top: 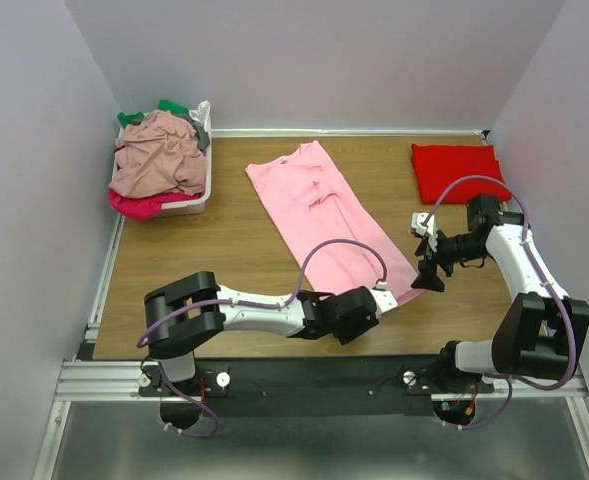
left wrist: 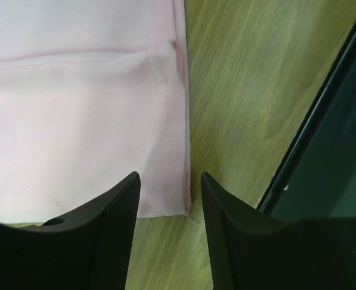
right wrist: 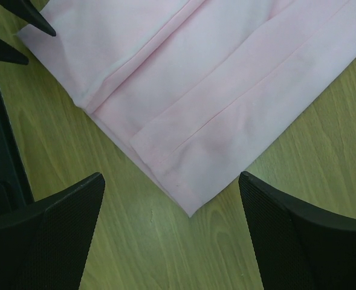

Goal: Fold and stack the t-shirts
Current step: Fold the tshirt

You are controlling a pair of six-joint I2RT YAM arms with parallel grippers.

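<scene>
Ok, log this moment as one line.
pink shirt: flat, sides folded in | left gripper: open, straddling a hem corner | right gripper: open, over another corner | red shirt: folded, far right | basket: more shirts

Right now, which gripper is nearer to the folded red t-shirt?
Right. The right gripper hovers on the red t-shirt's near side; the left gripper is farther, at the pink t-shirt's hem.

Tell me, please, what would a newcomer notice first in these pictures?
The light pink t-shirt, folded into a long strip, lies diagonally across the middle of the table, with the open left end effector and the open right end effector each over a corner of its near hem. A folded red t-shirt lies at the far right; a white basket heaped with crumpled shirts stands at the far left.
</scene>
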